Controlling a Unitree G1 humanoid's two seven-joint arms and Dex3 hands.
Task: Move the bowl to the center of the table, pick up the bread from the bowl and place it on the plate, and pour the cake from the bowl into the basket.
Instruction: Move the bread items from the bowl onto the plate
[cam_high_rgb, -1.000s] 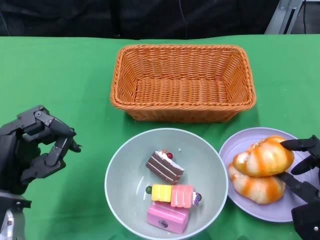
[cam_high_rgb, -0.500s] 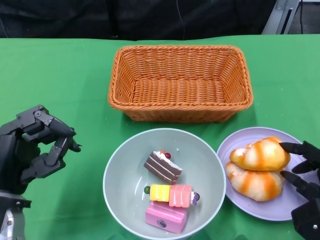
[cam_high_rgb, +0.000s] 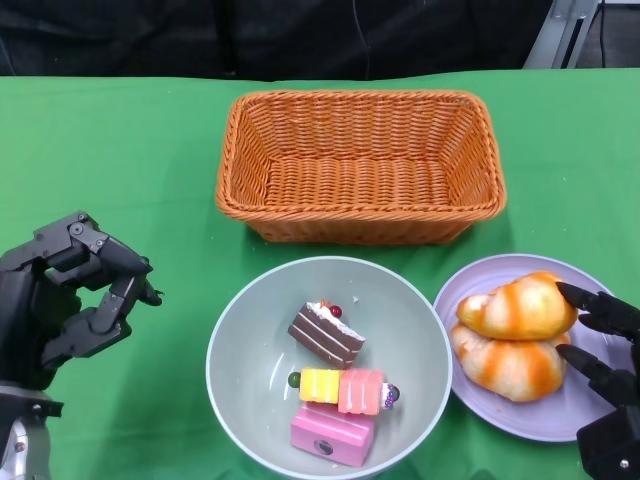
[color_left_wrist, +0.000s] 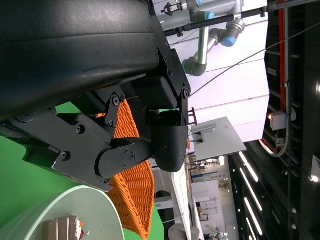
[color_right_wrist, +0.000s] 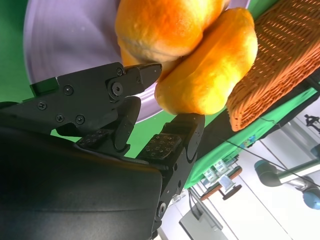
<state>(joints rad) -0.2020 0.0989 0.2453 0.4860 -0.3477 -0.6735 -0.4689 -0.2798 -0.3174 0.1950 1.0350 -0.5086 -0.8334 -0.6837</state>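
The grey-green bowl (cam_high_rgb: 225, 340) stands at the table's near middle and holds a brown cake slice (cam_high_rgb: 327, 334), a yellow-and-pink cake (cam_high_rgb: 345, 389) and a pink block cake (cam_high_rgb: 333, 430). To its right, two orange breads (cam_high_rgb: 515, 308) (cam_high_rgb: 505, 364) lie stacked on the lilac plate (cam_high_rgb: 560, 415). My right hand (cam_high_rgb: 605, 370) is at the plate's right side with its fingers spread, holding nothing. In the right wrist view its fingertips (color_right_wrist: 170, 145) reach just up to the bread (color_right_wrist: 210, 75). At the left, my left hand (cam_high_rgb: 70, 300) hovers with its fingers curled in and nothing in them.
An empty orange wicker basket (cam_high_rgb: 360, 232) sits behind the bowl, also seen as the basket (color_left_wrist: 130, 195) in the left wrist view. Green cloth covers the table. The bowl's rim nearly touches the plate.
My right hand has opened its fingers wider at the upper bread. That bread has stayed in place on the lower one. The left hand has not moved.
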